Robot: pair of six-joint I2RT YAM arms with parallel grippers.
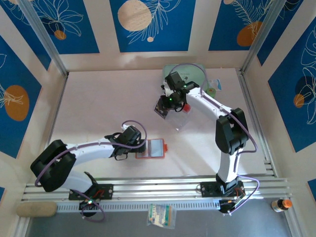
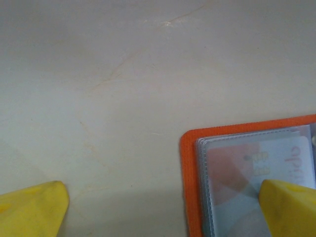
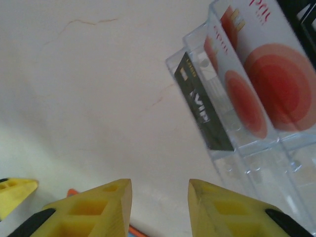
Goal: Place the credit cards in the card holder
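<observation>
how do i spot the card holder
On the pale table, look toward its near edge, right beside the left gripper. The card holder lies flat there: a small square, orange-red border around grey clear sleeves, unlike the colourless clear tray farther back.

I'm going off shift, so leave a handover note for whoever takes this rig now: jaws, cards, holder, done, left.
Left gripper: jaws wide open, empty, one finger over the card holder, which lies open on the table.
Right gripper: jaws apart, empty, near the clear tray.
Credit cards: red-dot ones and a black card stand in the tray.
Done: one card seems sleeved in the holder.
Left: the tray's cards.
</observation>
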